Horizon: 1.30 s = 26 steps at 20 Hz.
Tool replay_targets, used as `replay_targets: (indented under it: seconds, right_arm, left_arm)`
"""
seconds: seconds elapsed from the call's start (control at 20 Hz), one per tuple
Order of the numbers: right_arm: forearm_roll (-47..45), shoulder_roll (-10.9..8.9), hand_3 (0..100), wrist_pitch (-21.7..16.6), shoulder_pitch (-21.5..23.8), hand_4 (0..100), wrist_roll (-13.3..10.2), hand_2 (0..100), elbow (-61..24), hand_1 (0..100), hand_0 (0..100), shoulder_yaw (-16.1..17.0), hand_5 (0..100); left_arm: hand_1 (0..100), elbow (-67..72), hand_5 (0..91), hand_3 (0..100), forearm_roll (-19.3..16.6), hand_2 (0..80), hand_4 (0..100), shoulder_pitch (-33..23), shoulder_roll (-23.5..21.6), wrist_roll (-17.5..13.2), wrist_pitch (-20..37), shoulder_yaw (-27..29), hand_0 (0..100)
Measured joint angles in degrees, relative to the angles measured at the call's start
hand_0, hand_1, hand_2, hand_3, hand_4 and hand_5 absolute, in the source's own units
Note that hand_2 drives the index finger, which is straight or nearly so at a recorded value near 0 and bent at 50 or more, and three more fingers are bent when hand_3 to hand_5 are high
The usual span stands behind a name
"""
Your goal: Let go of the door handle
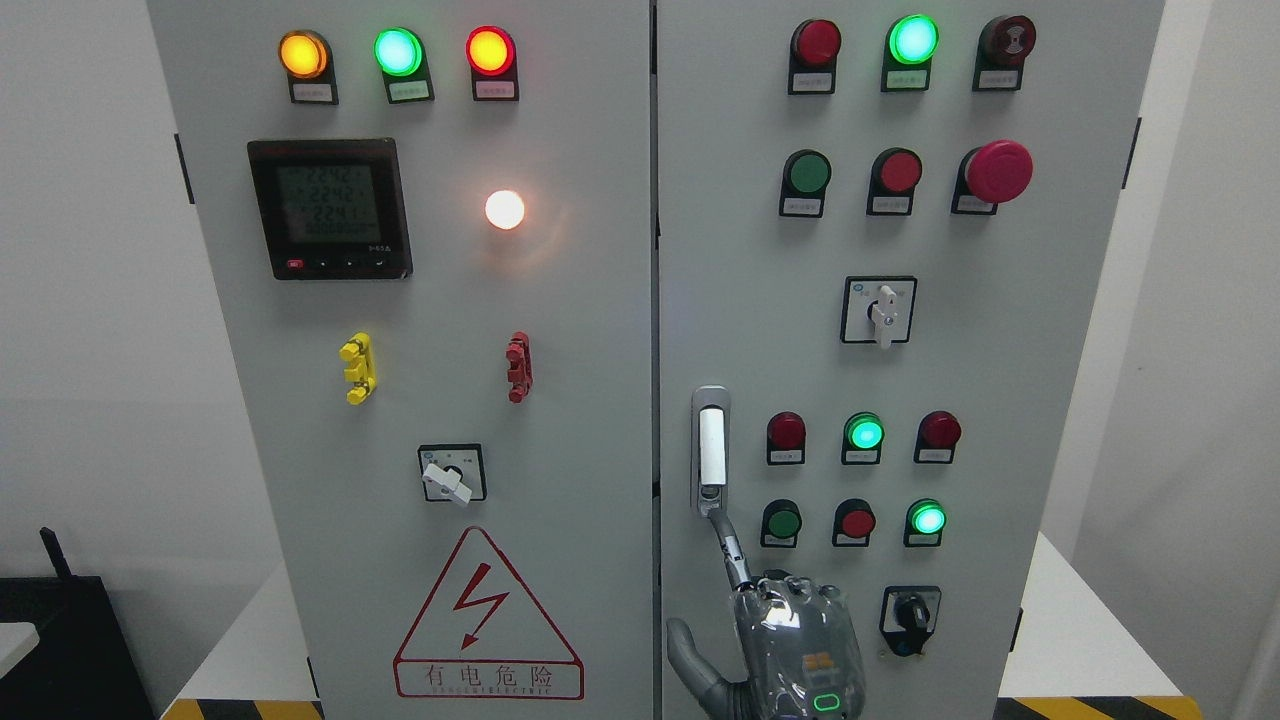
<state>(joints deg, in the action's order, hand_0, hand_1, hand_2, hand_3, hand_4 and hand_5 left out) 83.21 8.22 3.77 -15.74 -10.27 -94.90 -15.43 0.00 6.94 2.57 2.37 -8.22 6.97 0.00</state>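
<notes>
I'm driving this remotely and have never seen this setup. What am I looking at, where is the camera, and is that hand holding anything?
This single picture comes from the camera on the robot's head, facing a grey electrical cabinet with two doors, covered in lamps, buttons and switches. The grey mechanical hand at the bottom is the robot's right hand. One finger stretches up to the lower end of the white door handle. The hand grasps nothing. The left hand is out of view.
</notes>
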Motion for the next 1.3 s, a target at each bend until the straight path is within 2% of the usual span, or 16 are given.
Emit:
replay_targets:
  seconds: [0.15,0.3,0.95,1.05,1.15,1.3]
  right_arm:
    - [0.0,0.03,97,-1.5,0.9,87,-0.6,0,1.8,19,39,0.0,91]
    - [-0.1,0.11,95,-2.1,1.6,87,-1.6,3,-0.1,19,40,0.1,90]
    - [-0.1,0.19,95,-2.5,2.8,87,-1.9,6,-5.0,20,41,0.2,89]
    - [-0.1,0.19,95,-2.5,3.0,86,-1.9,15,-5.4,20,42,0.2,88]
    - [-0.1,0.2,95,-2.7,3.3,86,-1.9,31,-5.8,21,43,0.2,88]
    - [-0.2,0.22,94,-4.0,3.9,85,-2.5,47,-6.6,19,48,0.5,87]
  left_arm:
    - [39,0.0,0.0,0,0.0,0.0,0,0.0,0.0,0.0,0.0,0.0,12]
    - [39,0.0,0.0,0,0.0,0.0,0,0.0,0.0,0.0,0.0,0.0,12]
    - [39,0.0,0.0,0,0.0,0.0,0,0.0,0.0,0.0,0.0,0.0,12]
    - [39,0.0,0.0,0,0.0,0.0,0,0.0,0.0,0.0,0.0,0.0,12]
    - [39,0.0,0.0,0,0.0,0.0,0,0.0,0.0,0.0,0.0,0.0,12]
    - [39,0.0,0.0,0,0.0,0.0,0,0.0,0.0,0.0,0.0,0.0,12]
